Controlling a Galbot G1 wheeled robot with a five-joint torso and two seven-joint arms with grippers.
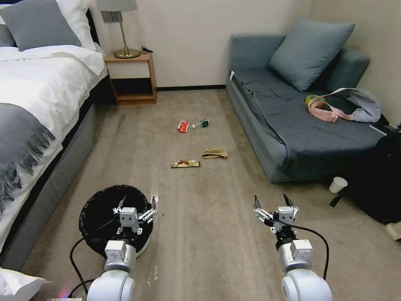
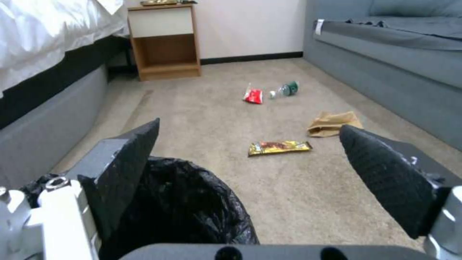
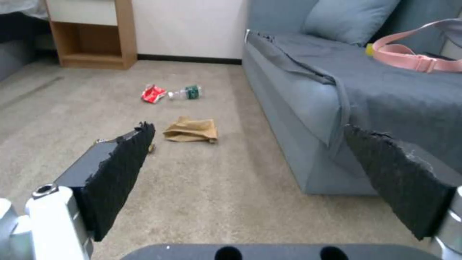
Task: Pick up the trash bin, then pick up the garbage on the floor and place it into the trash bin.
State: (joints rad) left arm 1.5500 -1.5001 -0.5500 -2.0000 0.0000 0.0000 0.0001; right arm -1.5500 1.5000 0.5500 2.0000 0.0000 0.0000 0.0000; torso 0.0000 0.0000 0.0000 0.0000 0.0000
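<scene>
Nothing done yet: left hand (image 1: 137, 206) hovering released over trash bin (image 1: 94, 213), bin sitting ungrasped; right hand (image 1: 273, 205) released; garbage (image 1: 185, 164) lying ahead w/ all pieces on floor.

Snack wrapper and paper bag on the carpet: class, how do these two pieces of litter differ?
The gold-brown snack wrapper is glossy and printed; the brown paper bag is plain and matte. The snack wrapper lies flat as a narrow strip; the paper bag is crumpled and broader. The snack wrapper lies nearer the trash bin; the paper bag lies nearer the sofa. Both rest on the carpet, untouched.
</scene>
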